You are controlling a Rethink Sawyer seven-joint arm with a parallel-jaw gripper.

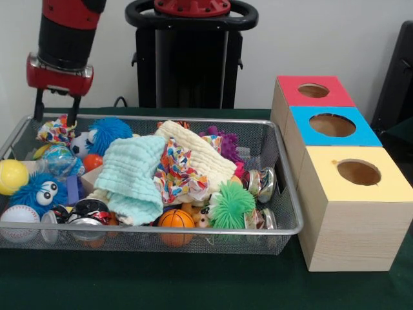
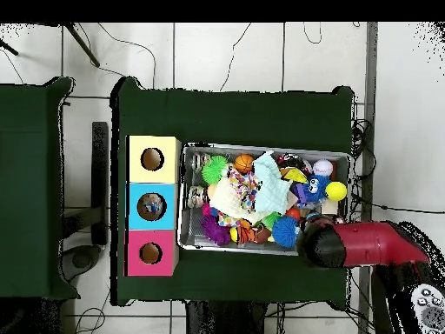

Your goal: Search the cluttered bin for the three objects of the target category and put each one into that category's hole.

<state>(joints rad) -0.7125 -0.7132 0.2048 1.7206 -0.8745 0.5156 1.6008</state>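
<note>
From across the table, the nearest thing is bare dark-green tablecloth (image 1: 161, 284), a free strip running along the front of the wire mesh bin (image 1: 193, 230). Just behind the bin's front rim lie a baseball (image 1: 18, 216) at the 9 o'clock end, a small orange basketball (image 1: 175, 219) near the middle and a green spiky puff ball (image 1: 231, 205) beside it. A blue fuzzy toy with googly eyes (image 1: 39, 189) sits behind the baseball, and a yellow ball (image 1: 11, 175) presses against the bin's 9 o'clock wall. The middle is heaped with a mint-green cloth (image 1: 134, 175), a cream cloth (image 1: 200, 155) and a confetti-print cloth (image 1: 174, 173), which bury whatever lies under them. Shiny metal bells (image 1: 261, 183) rest against the 3 o'clock wall. Farther back are a blue spiky ball (image 1: 108, 132) and a purple spiky toy (image 1: 222, 141).

At 3 o'clock from the bin, just beside it with a slim gap, three wooden boxes stand in a row touching each other: yellow-topped box (image 1: 355, 173) nearest, then blue-topped box (image 1: 332, 124), then red-topped box (image 1: 314, 90), each with a round hole. From overhead something small shows inside the blue one's hole (image 2: 151, 207).

The gripper (image 1: 57, 111) hangs over the bin's far 9 o'clock corner, its dark fingers (image 1: 73, 110) just above the toys; they are parted wide. Nothing shows in it.
</note>
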